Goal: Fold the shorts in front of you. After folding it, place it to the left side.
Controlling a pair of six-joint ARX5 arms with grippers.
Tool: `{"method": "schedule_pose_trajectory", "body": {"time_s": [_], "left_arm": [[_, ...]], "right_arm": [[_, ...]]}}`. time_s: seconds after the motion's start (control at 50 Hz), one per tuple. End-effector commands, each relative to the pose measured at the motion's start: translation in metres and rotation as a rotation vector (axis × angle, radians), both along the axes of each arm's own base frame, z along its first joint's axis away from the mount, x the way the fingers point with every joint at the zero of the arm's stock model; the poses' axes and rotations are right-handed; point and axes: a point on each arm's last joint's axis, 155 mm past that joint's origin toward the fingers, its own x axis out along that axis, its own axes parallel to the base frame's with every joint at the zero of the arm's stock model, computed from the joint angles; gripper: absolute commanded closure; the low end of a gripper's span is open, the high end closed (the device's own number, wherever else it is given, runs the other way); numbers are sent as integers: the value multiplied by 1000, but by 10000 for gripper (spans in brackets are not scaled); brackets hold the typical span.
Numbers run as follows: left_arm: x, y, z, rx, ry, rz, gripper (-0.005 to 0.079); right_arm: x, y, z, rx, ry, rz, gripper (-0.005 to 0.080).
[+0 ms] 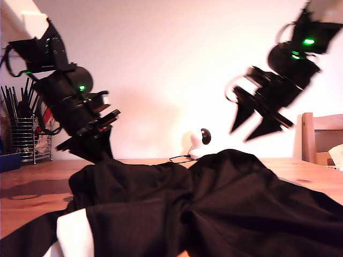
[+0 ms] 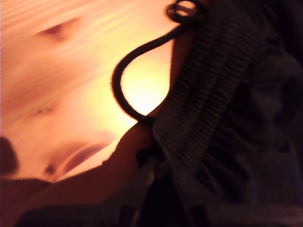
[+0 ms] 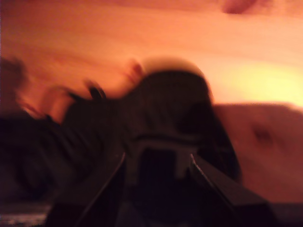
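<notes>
Soft, floppy black shorts point(image 1: 214, 203) heaped on the wooden table point(image 1: 32, 198), best pinched at the ribbed waistband point(image 2: 213, 90); second gripper point(image 1: 256, 127) up high, wide open; first gripper's state unclear.

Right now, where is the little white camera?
The little white camera sits on the wooden table near the middle of the exterior view, just behind the black shorts and in front of the wall.
</notes>
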Motion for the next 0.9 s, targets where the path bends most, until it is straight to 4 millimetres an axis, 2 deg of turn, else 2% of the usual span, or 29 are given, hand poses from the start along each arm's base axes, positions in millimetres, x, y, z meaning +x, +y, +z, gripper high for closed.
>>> {"method": "schedule_pose_trajectory", "body": {"time_s": [0.0,0.26,0.64,0.88], "left_arm": [[-2,-2,-9,22,-5,-39,766],[-1,9,-16,138,-65,-116,766],[9,10,-15,241,-190,-260,766],[11,5,-14,271,-231,-301,766]], "right_arm": [[7,5,-3,9,24,11,358],[26,8,-16,-6,40,37,340],[30,-1,-50,-72,61,40,320],[28,0,-58,-78,79,43,303]]}}
